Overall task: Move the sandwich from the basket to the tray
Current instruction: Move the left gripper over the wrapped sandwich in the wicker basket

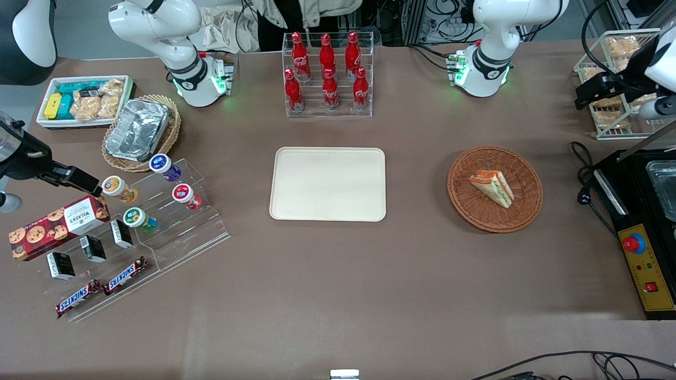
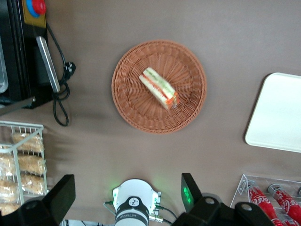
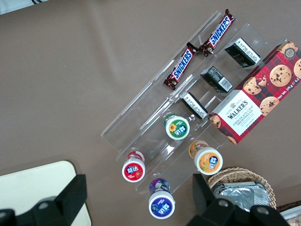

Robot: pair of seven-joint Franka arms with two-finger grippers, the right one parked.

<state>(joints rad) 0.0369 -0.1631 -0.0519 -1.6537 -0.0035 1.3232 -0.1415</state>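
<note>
Your hand (image 2: 127, 195) hangs open high above the table; pinch the soft, light sandwich (image 1: 494, 187) gently across its bread faces

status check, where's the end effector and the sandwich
End effector open, high above the table, clear of the basket. Sandwich lying in basket, untouched. Tray bare, nothing between it and basket.

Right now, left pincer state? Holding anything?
Left pincer: open, holding nothing, high above the table near its working-arm end. Sandwich lies in the basket.
</note>
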